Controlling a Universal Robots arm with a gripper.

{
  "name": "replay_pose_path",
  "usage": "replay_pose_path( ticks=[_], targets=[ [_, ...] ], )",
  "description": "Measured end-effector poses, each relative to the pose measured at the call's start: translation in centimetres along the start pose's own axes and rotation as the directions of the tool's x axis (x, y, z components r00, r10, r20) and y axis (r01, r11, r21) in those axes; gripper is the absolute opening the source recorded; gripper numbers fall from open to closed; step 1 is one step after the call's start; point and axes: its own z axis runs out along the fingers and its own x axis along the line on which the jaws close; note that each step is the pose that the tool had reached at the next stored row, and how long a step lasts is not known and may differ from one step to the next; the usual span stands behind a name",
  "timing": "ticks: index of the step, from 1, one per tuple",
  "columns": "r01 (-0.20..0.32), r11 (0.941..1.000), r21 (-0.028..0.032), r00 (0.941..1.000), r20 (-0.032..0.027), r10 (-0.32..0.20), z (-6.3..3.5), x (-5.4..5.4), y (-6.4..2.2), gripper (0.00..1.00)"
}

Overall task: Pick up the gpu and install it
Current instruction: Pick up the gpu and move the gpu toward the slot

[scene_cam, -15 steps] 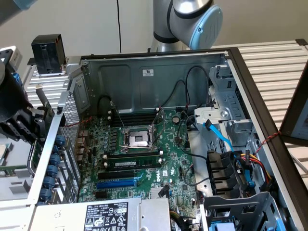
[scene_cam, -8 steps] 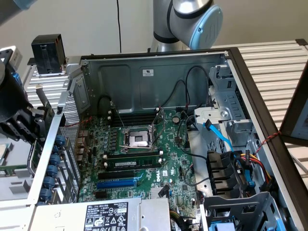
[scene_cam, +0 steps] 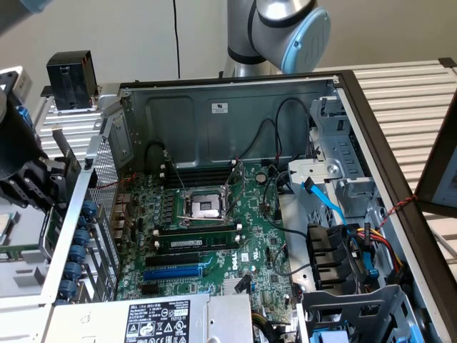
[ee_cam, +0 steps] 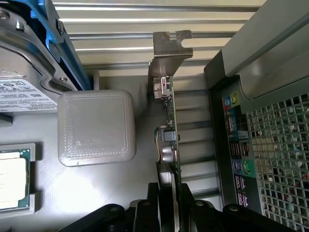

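Two fingers (ee_cam: 152, 205) of the gripper (ee_cam: 169, 198) clamp the gpu (ee_cam: 170, 121), edge-on just outside the rear wall of the computer case (ee_cam: 270, 145); pick-up seems in hand, and installing calls for aligning its edge over the blue slot (scene_cam: 175, 272).
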Motion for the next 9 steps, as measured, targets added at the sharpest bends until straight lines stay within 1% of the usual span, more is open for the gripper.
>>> replay_pose_path(
  ticks=[4,9],
  targets=[
    [-0.002,1.0000,-0.0076,1.0000,-0.0058,0.002,-0.65,-0.1,0.13,0.29],
    [-0.004,0.9999,-0.0112,0.9999,-0.0096,0.004,-2.02,-0.3,0.39,0.29]
  ],
)
